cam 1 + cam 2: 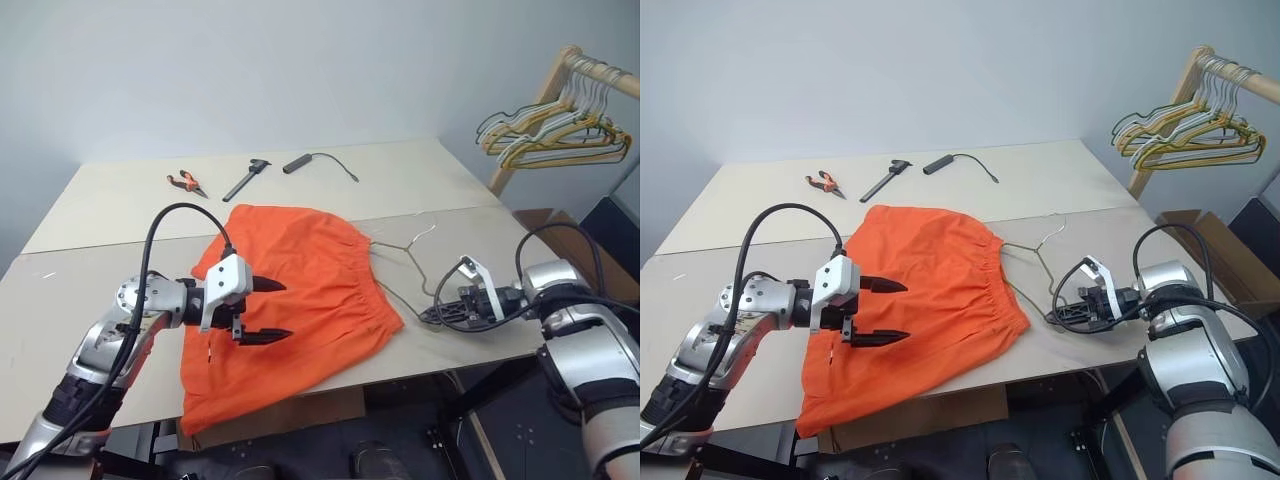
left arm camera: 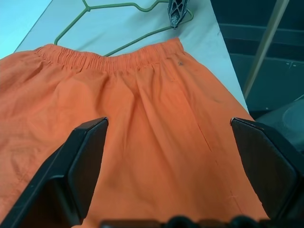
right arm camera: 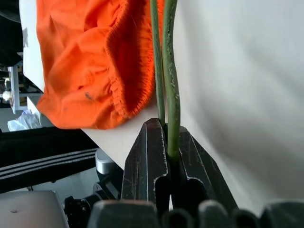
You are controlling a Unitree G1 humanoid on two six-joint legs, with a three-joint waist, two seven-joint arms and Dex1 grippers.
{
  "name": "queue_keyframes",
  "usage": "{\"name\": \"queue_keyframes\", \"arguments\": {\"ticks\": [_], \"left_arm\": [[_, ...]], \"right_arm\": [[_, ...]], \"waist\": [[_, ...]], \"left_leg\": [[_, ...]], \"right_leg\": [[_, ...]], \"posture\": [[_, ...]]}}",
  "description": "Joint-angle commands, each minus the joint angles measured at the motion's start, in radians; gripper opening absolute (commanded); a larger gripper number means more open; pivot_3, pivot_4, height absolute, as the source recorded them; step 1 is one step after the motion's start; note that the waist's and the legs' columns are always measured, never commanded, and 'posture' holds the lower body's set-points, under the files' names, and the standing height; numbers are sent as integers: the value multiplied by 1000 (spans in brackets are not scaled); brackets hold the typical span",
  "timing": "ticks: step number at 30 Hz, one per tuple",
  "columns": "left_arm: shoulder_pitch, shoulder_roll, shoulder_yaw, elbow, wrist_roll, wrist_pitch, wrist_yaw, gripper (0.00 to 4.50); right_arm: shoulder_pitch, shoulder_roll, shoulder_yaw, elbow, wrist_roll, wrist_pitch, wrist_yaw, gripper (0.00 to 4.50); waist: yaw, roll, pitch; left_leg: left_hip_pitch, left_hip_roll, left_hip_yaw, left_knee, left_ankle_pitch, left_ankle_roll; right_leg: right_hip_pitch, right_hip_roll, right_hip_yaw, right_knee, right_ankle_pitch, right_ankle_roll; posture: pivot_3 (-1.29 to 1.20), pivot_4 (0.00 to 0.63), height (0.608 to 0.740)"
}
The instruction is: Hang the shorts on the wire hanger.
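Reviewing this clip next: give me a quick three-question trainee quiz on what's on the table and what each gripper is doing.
1. True or false: the right gripper is shut on the wire hanger.
2. The left gripper is: A) open above the shorts; B) shut on the waistband; C) holding the pliers.
3. Fill in: the hanger partly lies under the shorts' ____ edge.

Key: 1 true; 2 A; 3 waistband.

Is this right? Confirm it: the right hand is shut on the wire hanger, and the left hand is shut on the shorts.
One thing is wrong. The left hand is open, hovering over the shorts without gripping them; the left wrist view shows its fingers spread wide above the fabric. The right hand is indeed shut on the wire hanger.
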Motion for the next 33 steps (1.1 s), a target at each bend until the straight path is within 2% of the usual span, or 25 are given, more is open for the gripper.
{"name": "queue_keyframes", "arguments": {"ticks": [1,11,17,21,25,27,30,33], "left_arm": [[-9,-4,9,-25,2,-27,6,4481],[-32,-31,14,0,16,-49,35,4481],[-214,-100,64,144,35,-74,132,4481],[-445,-128,97,348,32,-98,140,4481],[-633,-141,92,552,23,-115,40,4481],[-716,-136,52,673,65,-151,-43,4481],[-838,-117,-45,902,185,-316,-190,4481],[-959,-136,-91,1124,280,-443,-212,4481]], "right_arm": [[-44,12,-60,17,-19,-26,36,0],[-54,31,-197,-27,-33,-122,-34,0],[34,21,-195,-279,-60,-270,-78,0],[113,27,-232,-483,-44,-331,-170,0],[195,27,-218,-641,-72,-426,-238,0],[212,33,-215,-673,-81,-451,-270,0],[232,36,-205,-713,-103,-503,-306,0],[238,38,-206,-747,-110,-522,-329,0]], "waist": [[0,0,0],[-1,0,0],[2,0,0],[1,1,0],[-6,1,0],[-9,1,0],[-11,1,0],[-16,1,0]], "left_leg": [[0,0,0,0,0,0],[0,0,0,0,0,0],[-1,0,-2,1,0,0],[-4,0,-2,2,0,0],[-6,-1,-2,2,0,0],[-5,-1,-2,2,0,0],[-5,-2,-2,2,0,-1],[-5,-2,-2,2,0,-1]], "right_leg": [[0,0,0,0,0,0],[0,0,0,0,0,0],[0,-1,-2,1,0,0],[-2,-1,-2,1,0,0],[-4,-1,-2,1,0,1],[-4,-1,-1,1,0,1],[-4,-1,-2,1,0,1],[-4,0,-2,1,0,1]], "posture": [[-56,0,740],[-63,0,740],[-82,0,740],[-90,0,740],[-95,0,740],[-98,0,740],[-102,0,740],[-109,0,740]]}}
